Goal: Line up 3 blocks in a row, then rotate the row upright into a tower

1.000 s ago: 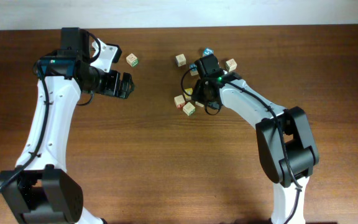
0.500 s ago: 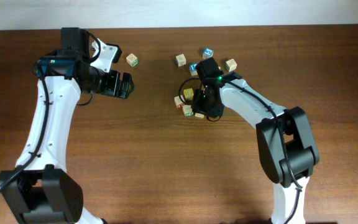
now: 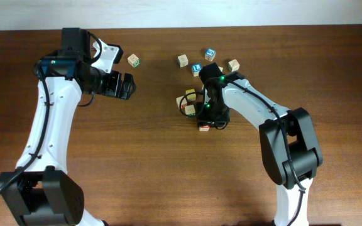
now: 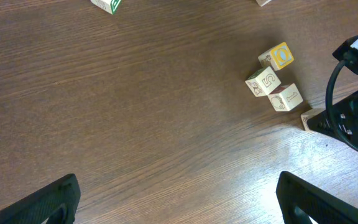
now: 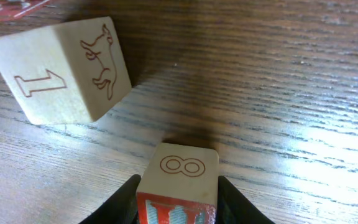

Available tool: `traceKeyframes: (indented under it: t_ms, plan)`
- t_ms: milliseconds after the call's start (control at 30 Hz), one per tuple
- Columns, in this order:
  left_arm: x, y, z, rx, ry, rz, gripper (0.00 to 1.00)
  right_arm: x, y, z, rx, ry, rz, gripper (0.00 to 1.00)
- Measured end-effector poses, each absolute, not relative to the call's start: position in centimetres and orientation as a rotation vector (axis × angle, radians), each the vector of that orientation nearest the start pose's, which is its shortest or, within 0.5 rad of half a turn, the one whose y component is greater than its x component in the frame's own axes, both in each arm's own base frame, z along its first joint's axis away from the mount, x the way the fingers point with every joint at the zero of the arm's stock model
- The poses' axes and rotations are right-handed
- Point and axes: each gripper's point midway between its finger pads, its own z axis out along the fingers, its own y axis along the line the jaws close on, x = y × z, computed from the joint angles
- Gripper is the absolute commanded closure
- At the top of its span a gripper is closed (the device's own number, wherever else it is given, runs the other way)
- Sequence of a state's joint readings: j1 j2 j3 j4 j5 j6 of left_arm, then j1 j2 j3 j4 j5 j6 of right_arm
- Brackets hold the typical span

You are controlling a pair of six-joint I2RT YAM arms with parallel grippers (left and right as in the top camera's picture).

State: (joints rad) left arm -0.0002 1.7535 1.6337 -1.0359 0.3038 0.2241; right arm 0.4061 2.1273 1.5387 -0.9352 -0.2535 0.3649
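Your brown wooden table (image 3: 137, 157) carries nine blocks. The right gripper (image 5: 178, 202) pinches one of them, the red-faced block (image 5: 180, 167). Just beside it sits a cluster of three, with the numbered block (image 5: 67, 71) nearest. Five more lie beyond, the green-marked block (image 3: 134, 60) farthest. The left gripper (image 3: 126, 86) hangs spread wide.

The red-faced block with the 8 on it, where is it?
Right wrist view, bottom centre: the red-faced block sits between the right hand's fingers, just below the pale block marked 1.
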Motion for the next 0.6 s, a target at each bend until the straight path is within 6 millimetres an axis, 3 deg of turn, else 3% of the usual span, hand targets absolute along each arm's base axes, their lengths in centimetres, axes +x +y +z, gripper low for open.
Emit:
traceKeyframes:
  t_ms: [200, 533, 567, 600]
  plan:
    - [41.4, -5.1, 18.6, 0.385, 2.650, -0.344, 0.01, 35.8, 19.2, 1.9, -0.156, 3.174, 0.322, 0.62]
    - [41.4, -5.2, 18.6, 0.385, 2.650, -0.344, 0.01, 35.8, 16.1, 1.7, -0.016, 3.215, 0.209, 0.62]
    - [41.4, -5.1, 18.6, 0.385, 2.650, -0.344, 0.01, 35.9, 16.0, 1.7, -0.017, 3.214, 0.204, 0.61]
    - [41.4, -5.2, 18.5, 0.385, 2.651, -0.344, 0.01, 36.0, 16.0, 1.7, -0.016, 3.211, 0.199, 0.51]
